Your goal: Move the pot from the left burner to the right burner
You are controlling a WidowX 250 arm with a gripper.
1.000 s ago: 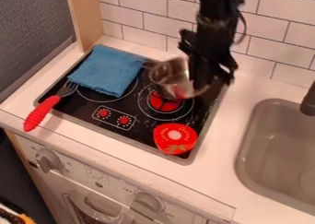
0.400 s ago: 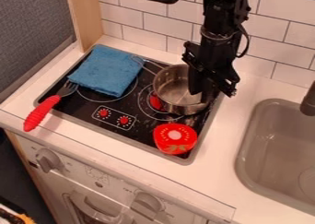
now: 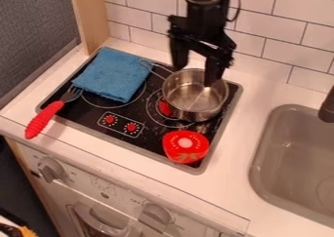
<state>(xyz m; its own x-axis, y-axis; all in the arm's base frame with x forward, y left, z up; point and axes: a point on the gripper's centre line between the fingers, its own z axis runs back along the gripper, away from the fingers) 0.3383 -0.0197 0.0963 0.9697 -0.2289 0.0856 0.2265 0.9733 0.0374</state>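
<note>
One pot (image 3: 196, 97) overlaps the right burner (image 3: 165, 108) — tool (image 3: 195, 74) spread; two dials (image 3: 132, 127) printed nearby.

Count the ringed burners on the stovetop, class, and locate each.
2: the left burner, partly under the blue cloth, and the right burner, partly hidden by the pot.

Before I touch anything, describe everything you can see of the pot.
The pot is round and open-topped, of shiny, silvery metal by its look, with a looped wire handle pointing back left toward the blue cloth; whether they touch is unclear. It looks upright, its bare inside bottom showing. It stands over the right burner, off-center toward the back right, leaving part of the red middle uncovered. The open gripper hangs at its back rim, one finger overlapping the opening; contact can't be confirmed.
</note>
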